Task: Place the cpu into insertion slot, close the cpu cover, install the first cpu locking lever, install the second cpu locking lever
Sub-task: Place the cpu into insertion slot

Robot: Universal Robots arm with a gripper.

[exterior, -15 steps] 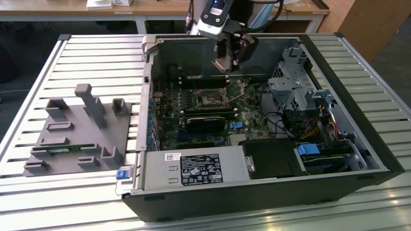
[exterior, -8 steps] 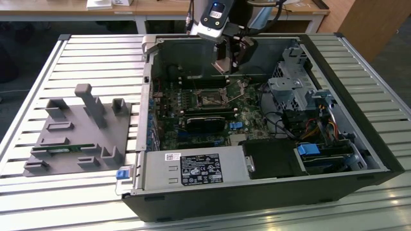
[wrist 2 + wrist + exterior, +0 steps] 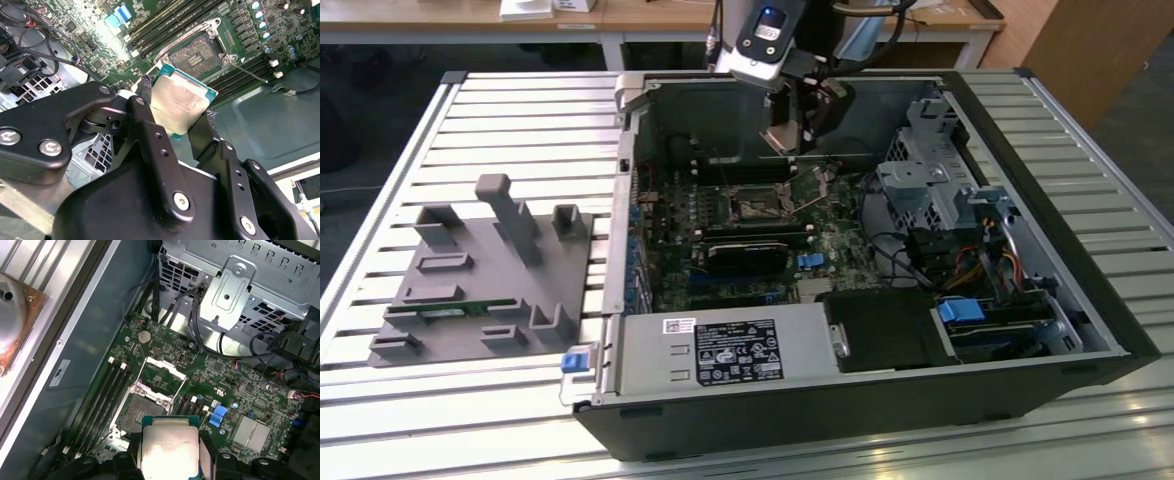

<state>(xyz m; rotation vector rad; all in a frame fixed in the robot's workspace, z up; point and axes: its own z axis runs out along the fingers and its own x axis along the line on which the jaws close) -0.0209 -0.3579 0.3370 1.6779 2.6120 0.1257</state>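
While the computer case [image 3: 854, 415] lies open on the slatted table [image 3: 520, 120], the gripper [image 3: 177, 105] hangs over the motherboard [image 3: 240, 390] by the case's far wall. Its fingers are clamped on the cpu [image 3: 169, 452], which is clear above the bare socket [image 3: 135, 412]. The cpu cover [image 3: 165, 367] is flipped open.

Slatted metal table [image 3: 400, 150] bears open computer case [image 3: 854, 420] and grey fixture [image 3: 480, 290].

Pale slatted bench [image 3: 494, 120] before me; wooden desks [image 3: 654, 18] along the top, wooden panel [image 3: 1081, 50] upper right.
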